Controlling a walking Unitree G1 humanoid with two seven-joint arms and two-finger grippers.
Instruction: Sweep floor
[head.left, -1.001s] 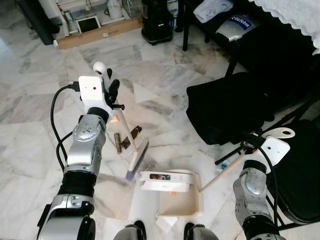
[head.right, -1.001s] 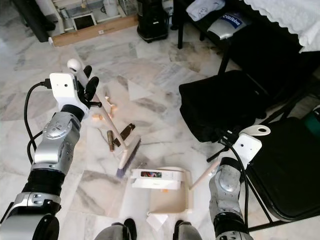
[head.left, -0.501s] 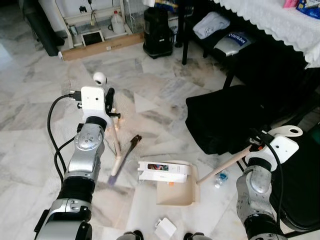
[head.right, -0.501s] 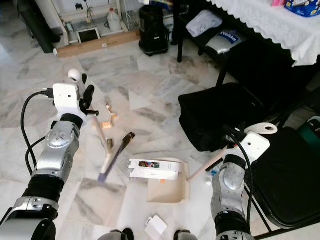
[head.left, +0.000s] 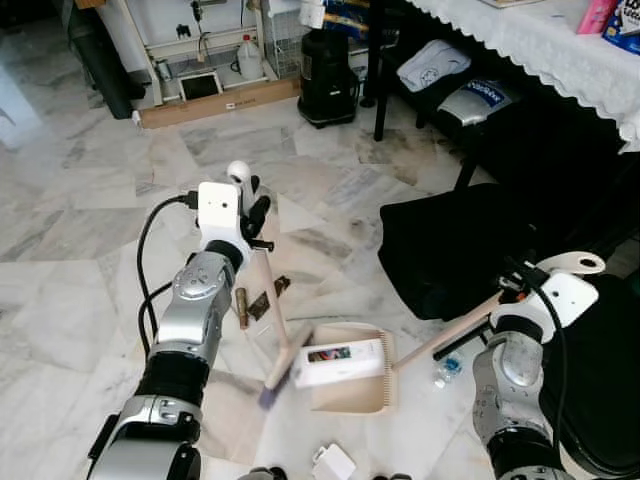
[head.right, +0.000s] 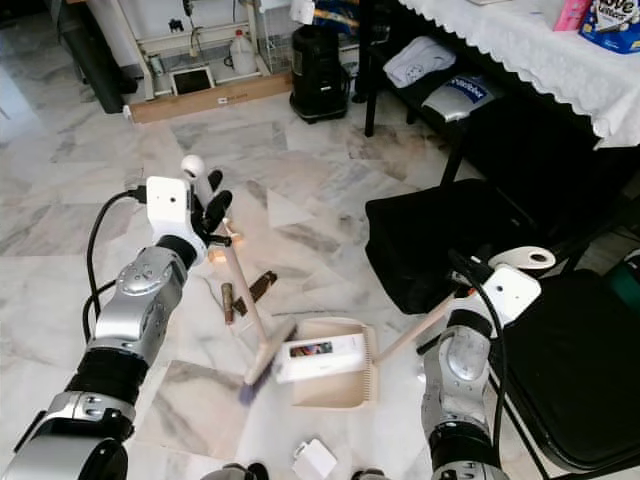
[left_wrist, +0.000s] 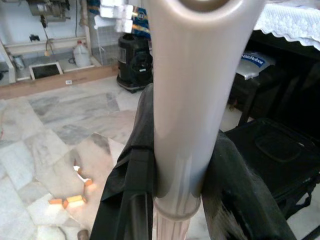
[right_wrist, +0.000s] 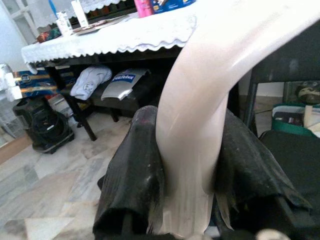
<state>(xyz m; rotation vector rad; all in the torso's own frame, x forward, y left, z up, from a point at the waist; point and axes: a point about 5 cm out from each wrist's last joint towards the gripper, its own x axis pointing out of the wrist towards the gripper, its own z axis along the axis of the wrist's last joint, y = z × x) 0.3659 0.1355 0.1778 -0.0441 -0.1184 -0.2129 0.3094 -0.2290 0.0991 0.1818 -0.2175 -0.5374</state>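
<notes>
On the marble floor before the robot, a beige dustpan lies flat with a white carton resting across its mouth. The left end effector is clamped around the upper end of a broom handle, its black fingers pressed to either side of the pale shaft in the left wrist view. The broom slants down and toward the robot, and its bristle head sits on the floor just beside the carton's left end. The right end effector grips the top of the dustpan handle, fingers closed tight against the cream stick, which runs diagonally down to the back of the pan.

Near the broom shaft lie a brown stick-like scrap and a dark flat piece. A few small orange bits sit on the tiles further out. A small white box lies close to the robot's feet, and a crumpled clear bottle rests just right of the dustpan. A black bag slumps on the floor to the right, beside a black chair. A surface with a white lace cloth stands at the far right, and a black canister stands to the left of it, near a long cardboard box.
</notes>
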